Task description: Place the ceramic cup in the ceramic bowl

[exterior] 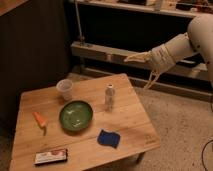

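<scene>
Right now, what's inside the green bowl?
Nothing: the ceramic bowl shows only its glossy green inside, none of it covered. The ceramic cup stands on the table behind it; the open gripper hangs past the table's far edge.

Tool [134,58] — jaws spread — raised, far from ceramic cup [65,88].
</scene>
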Tool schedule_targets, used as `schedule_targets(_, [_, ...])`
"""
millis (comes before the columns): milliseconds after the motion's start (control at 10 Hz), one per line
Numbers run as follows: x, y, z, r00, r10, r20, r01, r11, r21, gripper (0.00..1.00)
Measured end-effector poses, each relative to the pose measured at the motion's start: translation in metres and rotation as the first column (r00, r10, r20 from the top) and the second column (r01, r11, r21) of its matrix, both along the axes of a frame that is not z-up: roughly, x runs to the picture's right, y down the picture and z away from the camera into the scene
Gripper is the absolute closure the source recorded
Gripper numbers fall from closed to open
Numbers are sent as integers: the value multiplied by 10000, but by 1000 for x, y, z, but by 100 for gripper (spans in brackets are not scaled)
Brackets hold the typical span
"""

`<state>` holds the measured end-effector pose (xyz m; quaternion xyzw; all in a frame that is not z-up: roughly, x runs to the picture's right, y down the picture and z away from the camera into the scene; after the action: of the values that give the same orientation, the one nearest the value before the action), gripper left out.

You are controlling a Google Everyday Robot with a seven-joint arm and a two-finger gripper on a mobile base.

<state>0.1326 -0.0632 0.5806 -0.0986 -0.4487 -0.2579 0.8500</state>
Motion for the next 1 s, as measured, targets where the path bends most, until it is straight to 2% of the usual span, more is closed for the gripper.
schedule_targets(400, [0,0,0,10000,-3,-1,3,10000,2,20])
schedule_targets(600, [-1,-1,0,9999,27,-140,-25,9999,156,20])
schedule_targets(700, [-8,-4,-6,9979,-68,-650,119,9968,796,20])
schedule_targets(800, [-15,-4,-9,9929,-179,-1174,347,9892,1426,20])
schedule_targets(900, [-23,-4,-13,9854,-247,-1683,604,9758,2100,20])
schedule_targets(1000, [-38,-1,-17,9652,-272,-2602,1127,9407,3198,20])
